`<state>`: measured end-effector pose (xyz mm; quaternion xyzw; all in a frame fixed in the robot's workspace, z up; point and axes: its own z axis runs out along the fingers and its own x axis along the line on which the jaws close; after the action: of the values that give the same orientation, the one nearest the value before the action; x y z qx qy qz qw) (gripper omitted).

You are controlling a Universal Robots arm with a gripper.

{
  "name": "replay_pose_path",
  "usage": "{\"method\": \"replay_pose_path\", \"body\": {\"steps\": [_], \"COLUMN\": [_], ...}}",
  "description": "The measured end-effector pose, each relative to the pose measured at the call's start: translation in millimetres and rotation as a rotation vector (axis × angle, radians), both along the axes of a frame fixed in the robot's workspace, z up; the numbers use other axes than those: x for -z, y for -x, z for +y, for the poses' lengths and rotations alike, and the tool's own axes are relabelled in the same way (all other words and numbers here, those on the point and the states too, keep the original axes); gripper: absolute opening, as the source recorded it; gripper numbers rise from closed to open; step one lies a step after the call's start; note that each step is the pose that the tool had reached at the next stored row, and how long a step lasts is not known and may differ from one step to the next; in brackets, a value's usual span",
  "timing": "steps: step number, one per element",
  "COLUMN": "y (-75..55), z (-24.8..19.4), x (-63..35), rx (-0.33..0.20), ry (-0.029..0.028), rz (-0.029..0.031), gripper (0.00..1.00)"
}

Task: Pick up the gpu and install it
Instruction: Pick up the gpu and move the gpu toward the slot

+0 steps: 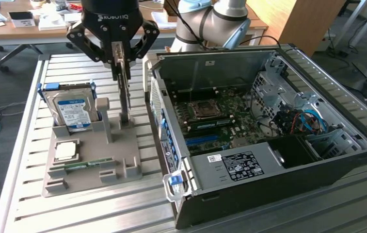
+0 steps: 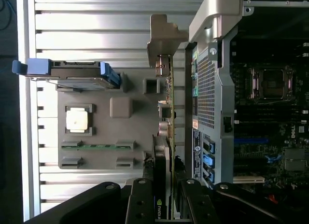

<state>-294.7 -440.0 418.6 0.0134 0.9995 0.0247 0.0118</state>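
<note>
Jaws closed on the gpu [image 1: 125, 92], pinching its upper edge. The card hangs edge-on, vertical, straight down between the jaws. Its lower end sits at the slot of the grey holder tray [image 1: 92, 165] directly below the jaws; cannot tell whether it has cleared the slot. In the wrist view the card runs away from the jaws, with its metal bracket [image 2: 163, 33] at the far end.

The hard drive [image 1: 72, 109] stands in the tray to one side of the jaws. The open PC case [image 1: 338, 160] is close on the other side, with the motherboard [image 1: 229, 116] exposed inside. All of it rests on the slatted counter [image 1: 22, 208].

Handling, as a judgement: the card is light, stiff and thin. It is fragile at the components and the edge connector, and may swing or twist in a narrow pinch. Best hold is on the bare board edge or cooler face, mid-length, keeping off the connector and bracket.
</note>
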Motion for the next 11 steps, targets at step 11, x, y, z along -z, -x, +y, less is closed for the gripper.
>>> {"method": "replay_pose_path", "body": {"steps": [11], "y": [-17.4], "z": [0.0], "x": [-0.1], "rx": [0.000], "ry": [-0.0001], "rz": [0.0000], "gripper": [0.27]}}
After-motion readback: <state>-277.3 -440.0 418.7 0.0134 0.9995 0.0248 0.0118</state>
